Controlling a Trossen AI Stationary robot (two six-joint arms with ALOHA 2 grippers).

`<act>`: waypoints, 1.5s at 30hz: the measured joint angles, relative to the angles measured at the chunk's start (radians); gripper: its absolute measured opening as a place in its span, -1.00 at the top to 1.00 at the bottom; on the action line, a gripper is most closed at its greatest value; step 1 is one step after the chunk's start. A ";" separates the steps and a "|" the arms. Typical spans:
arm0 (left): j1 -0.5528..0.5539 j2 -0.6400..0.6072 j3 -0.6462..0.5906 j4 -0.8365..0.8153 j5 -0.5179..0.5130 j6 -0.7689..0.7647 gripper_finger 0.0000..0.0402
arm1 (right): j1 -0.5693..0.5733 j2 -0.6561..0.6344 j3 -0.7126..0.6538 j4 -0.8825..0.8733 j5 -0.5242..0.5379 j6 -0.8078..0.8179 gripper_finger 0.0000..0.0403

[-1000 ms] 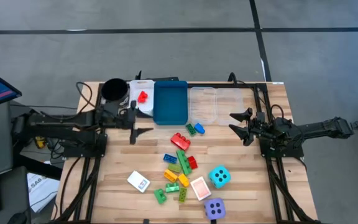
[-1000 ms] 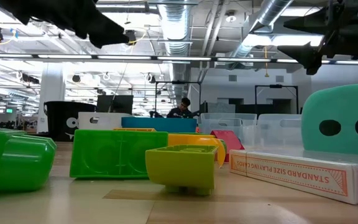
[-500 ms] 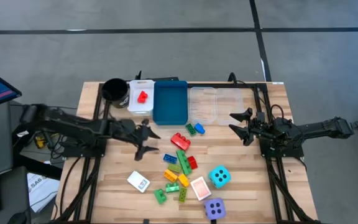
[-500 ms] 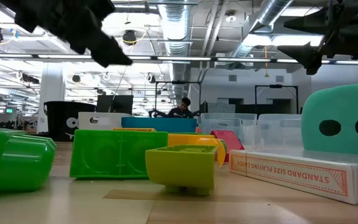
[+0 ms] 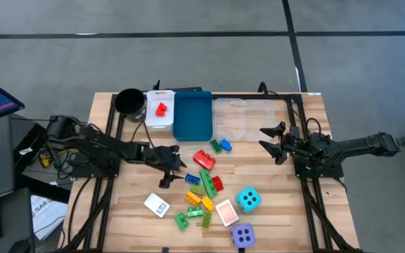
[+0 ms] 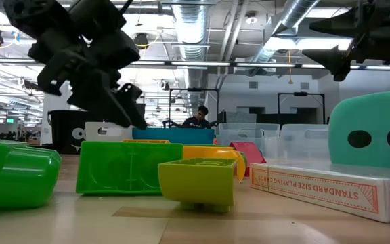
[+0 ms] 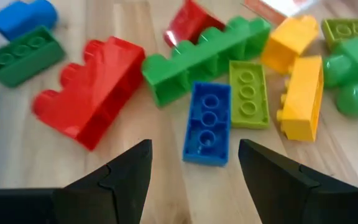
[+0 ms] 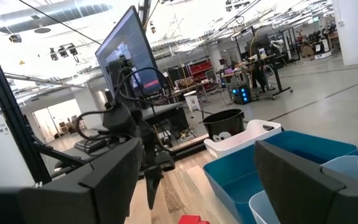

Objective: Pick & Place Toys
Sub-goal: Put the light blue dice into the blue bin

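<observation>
High view: we saw the left gripper spread, empty, low over the table just left of the brick pile; the blue brick lay just beside its tips. Right gripper was open, idle, near the clear tray.

Low view: left gripper hung above the green brick, not touching.

Left wrist view: fingers parted, nothing between them; blue brick lay just ahead, red brick beside it.

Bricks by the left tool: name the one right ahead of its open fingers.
The blue brick, flat with its hollow underside up, lies straight ahead of the left tool. The red brick sits off to one side, the lime brick and yellow brick to the other.
</observation>
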 joint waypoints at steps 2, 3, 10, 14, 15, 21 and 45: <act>0.000 0.025 0.000 0.019 0.009 0.014 -0.15 | 0.000 0.000 0.000 0.000 0.000 0.000 -0.51; 0.000 0.032 0.000 0.018 0.011 0.023 -0.15 | 0.000 0.000 0.000 0.000 0.000 0.000 -0.51; 0.000 0.068 0.000 0.036 0.018 0.026 -0.27 | 0.000 0.000 0.000 -0.001 -0.001 0.000 -0.51; 0.000 0.068 0.000 0.049 0.020 0.026 -0.36 | 0.004 0.000 0.000 0.000 -0.005 0.000 -0.51; 0.000 0.068 0.000 0.054 0.021 0.026 -0.38 | 0.004 0.000 0.000 -0.001 -0.006 0.000 -0.51; -0.023 0.068 0.000 0.069 0.041 0.026 -0.44 | 0.003 0.023 0.000 0.004 -0.007 0.000 -0.51; 0.040 -0.171 0.000 0.189 -0.144 0.061 -0.45 | 0.210 0.178 0.289 -0.366 -0.132 -0.125 -0.51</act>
